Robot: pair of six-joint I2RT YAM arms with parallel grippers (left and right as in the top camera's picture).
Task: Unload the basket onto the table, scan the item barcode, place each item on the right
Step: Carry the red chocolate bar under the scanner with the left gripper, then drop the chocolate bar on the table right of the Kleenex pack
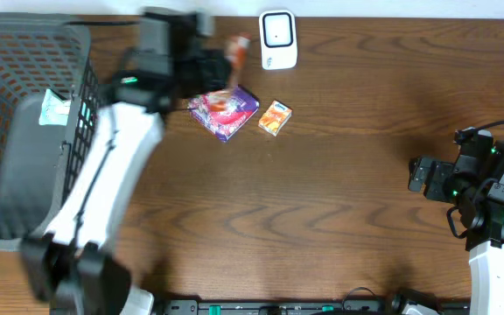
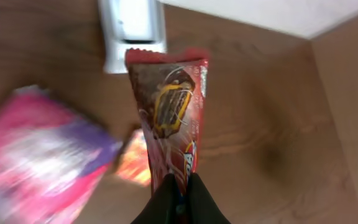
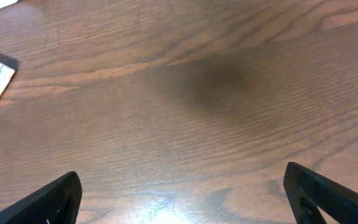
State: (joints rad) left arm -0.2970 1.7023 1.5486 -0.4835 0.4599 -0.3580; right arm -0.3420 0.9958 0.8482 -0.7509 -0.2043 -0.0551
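Bare wooden tabletop [image 3: 197, 93] stretches beneath the parted right claw [image 3: 182, 186]; left claw [image 2: 180, 196] clamps snack packet [image 2: 169, 112].

mock shop checkout, barcode scanner [image 1: 277, 39], basket [image 1: 16, 52]

My left gripper [image 2: 180, 183] is pinched on a snack packet [image 2: 169, 106], arm stretched forward, while my right gripper [image 3: 181, 174] hangs spread wide.

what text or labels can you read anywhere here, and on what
No text reads clearly in any view.
red snack wrapper: printing blurred, unreadable.
purple packet: too blurred.
orange box: too small.
white scanner: no readable marking.
white packet in the basket: too small.
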